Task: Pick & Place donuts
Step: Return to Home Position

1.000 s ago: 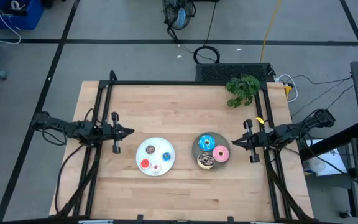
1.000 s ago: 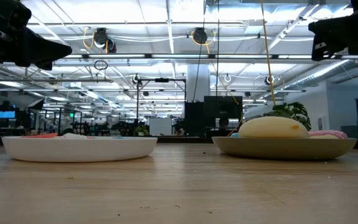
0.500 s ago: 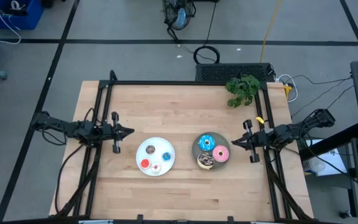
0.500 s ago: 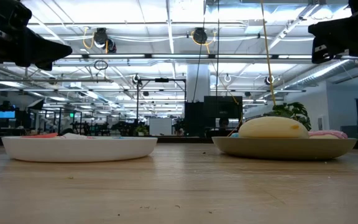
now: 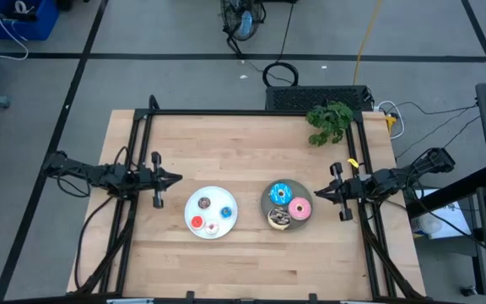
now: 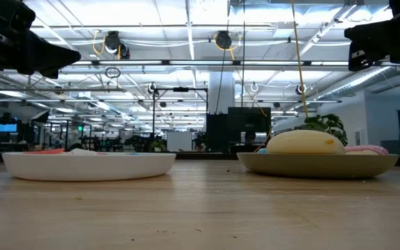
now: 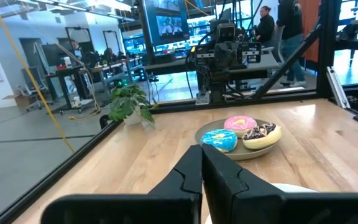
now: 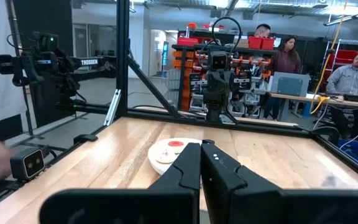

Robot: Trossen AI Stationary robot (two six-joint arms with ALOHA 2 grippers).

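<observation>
In the high view, four mini donuts lie on the white plate (image 5: 211,212): brown (image 5: 203,203), blue (image 5: 226,212), red (image 5: 197,223) and pink-white (image 5: 213,227). The grey plate (image 5: 267,205) carries three larger donuts: blue (image 5: 279,193), pink (image 5: 300,208) and brown with sprinkles (image 5: 279,219). My left gripper (image 5: 175,178) hovers shut, left of the white plate. My right gripper (image 5: 315,193) hovers shut, right of the grey plate. The left wrist view shows the grey plate's donuts (image 7: 239,124) past its gripper (image 7: 202,149). The right wrist view shows the white plate (image 8: 169,152) past its gripper (image 8: 201,146).
A green plant (image 5: 330,121) stands at the table's far right corner. Black frame rails (image 5: 142,152) run along the table's left, far and right edges. A small camera box (image 8: 27,163) sits at the table's edge. People (image 8: 353,78) sit and stand beyond the table.
</observation>
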